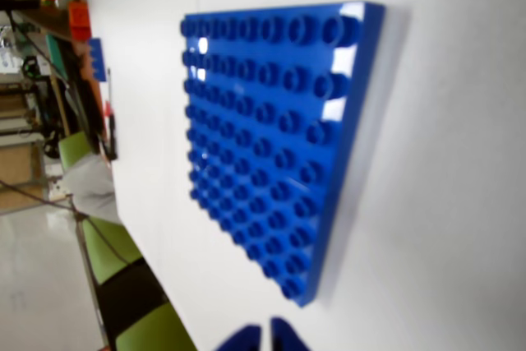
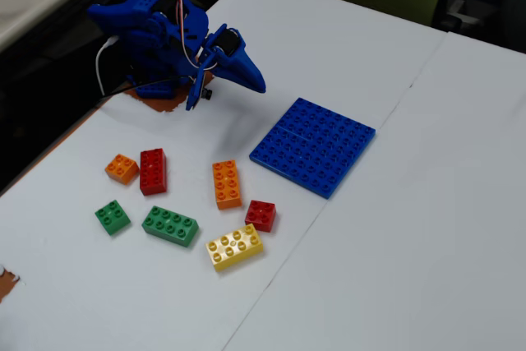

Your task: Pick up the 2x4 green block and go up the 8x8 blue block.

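Note:
In the fixed view the 2x4 green block [image 2: 170, 225] lies flat on the white table at the lower left, between a small green square brick [image 2: 113, 217] and a yellow brick [image 2: 235, 247]. The 8x8 blue block [image 2: 313, 145] lies flat to the right; it fills the wrist view [image 1: 271, 137]. My blue gripper [image 2: 258, 84] is shut and empty, held above the table left of the baseplate and far from the green block. Its fingertips [image 1: 263, 336] show at the bottom of the wrist view, close together.
Other bricks lie near the green block: a small orange one [image 2: 122, 168], a red one [image 2: 153, 171], an orange one [image 2: 227, 184], a small red one [image 2: 260, 214]. The arm's base [image 2: 152, 34] stands at the table's upper left. A table seam [image 2: 427, 67] runs diagonally at the right.

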